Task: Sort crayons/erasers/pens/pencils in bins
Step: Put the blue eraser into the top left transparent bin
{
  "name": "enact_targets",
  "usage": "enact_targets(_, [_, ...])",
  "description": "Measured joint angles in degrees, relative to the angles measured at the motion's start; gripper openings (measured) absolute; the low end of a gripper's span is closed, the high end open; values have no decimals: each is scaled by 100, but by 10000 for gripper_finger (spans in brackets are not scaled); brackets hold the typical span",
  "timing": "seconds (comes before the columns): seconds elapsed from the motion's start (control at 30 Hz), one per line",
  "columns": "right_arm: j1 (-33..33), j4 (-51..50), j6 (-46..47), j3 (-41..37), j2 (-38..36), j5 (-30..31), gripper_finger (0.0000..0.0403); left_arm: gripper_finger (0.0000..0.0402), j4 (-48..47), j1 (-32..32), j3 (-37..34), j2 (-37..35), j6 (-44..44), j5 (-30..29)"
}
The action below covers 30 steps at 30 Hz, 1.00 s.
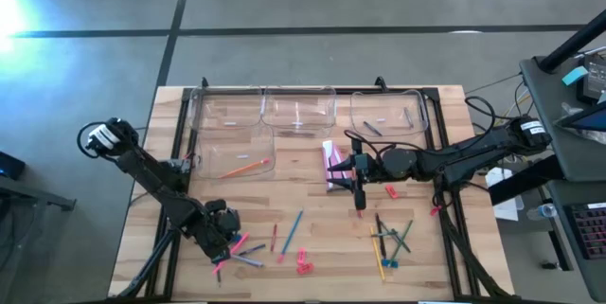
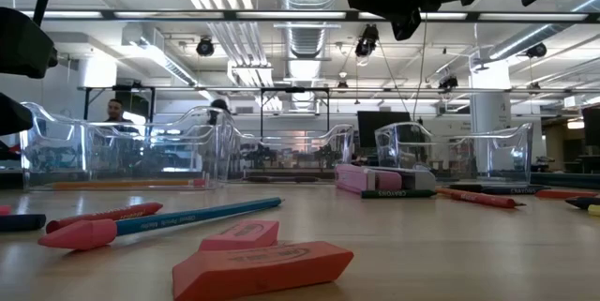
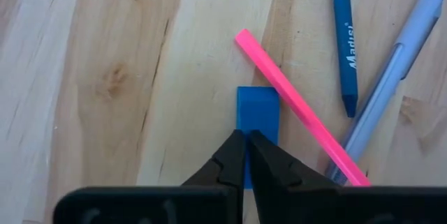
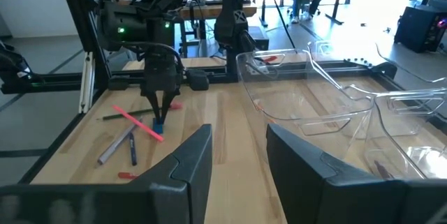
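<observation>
1. I have the left pincer (image 3: 246,155) low over the counter (image 1: 312,219) at about 8 o'clock in the overhead view. Its fingers are pressed almost together on the near end of a small blue block (image 3: 258,116), which lies flat on the wood.
2. A pink stick (image 3: 300,107) lies across one corner of the block, with a blue crayon (image 3: 344,42) and a grey pen (image 3: 391,84) just beside it. I judge the narrow, tip-first grip is meant to take the block without dragging those along.
3. The right pincer (image 4: 237,154) hangs part open and empty near the centre of the counter, facing the bins (image 1: 301,113), so it is waiting.
4. The bins line the 12 o'clock edge, well apart from the left arm; one holds an orange stick (image 1: 244,166).
5. Two erasers (image 2: 258,261) lie loose at 6 o'clock, unsorted.
</observation>
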Motion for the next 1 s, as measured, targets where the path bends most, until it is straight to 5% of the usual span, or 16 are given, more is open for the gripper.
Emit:
enact_targets(0.33, [0, -2, -1, 0, 0, 0, 127, 1, -85, 5, -11, -373, 4, -84])
enact_targets(0.63, [0, -11, -2, -1, 0, 0, 127, 1, -1497, 11, 527, -737, 20, -320])
enact_targets(1.0, [-2, -11, -1, -2, 0, 0, 127, 0, -1470, 11, 704, -746, 157, -377])
